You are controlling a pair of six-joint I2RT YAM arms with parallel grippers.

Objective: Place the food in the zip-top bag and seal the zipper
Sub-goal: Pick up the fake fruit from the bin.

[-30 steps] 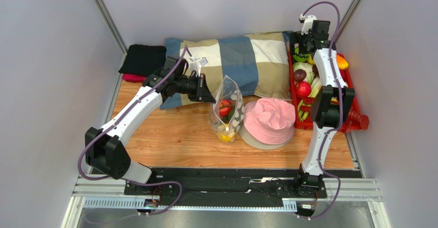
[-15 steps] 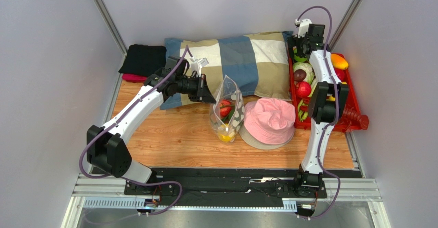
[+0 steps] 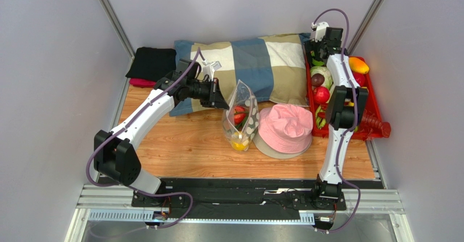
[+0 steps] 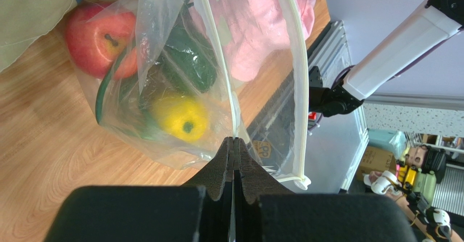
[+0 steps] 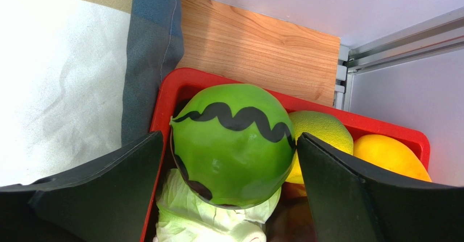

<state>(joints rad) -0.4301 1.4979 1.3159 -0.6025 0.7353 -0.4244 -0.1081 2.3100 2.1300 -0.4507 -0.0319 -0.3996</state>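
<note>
Pinching zipper (image 4: 220,62) w/ left gripper (image 4: 234,144); straddling watermelon toy (image 5: 231,144) in red tray (image 5: 163,98) w/ right gripper (image 5: 230,166) wide, empty; centred for closing.

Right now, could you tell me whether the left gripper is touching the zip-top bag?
Touching. The left wrist view shows the left gripper shut on the zip-top bag, its zipper pinched between the closed fingertips.
</note>
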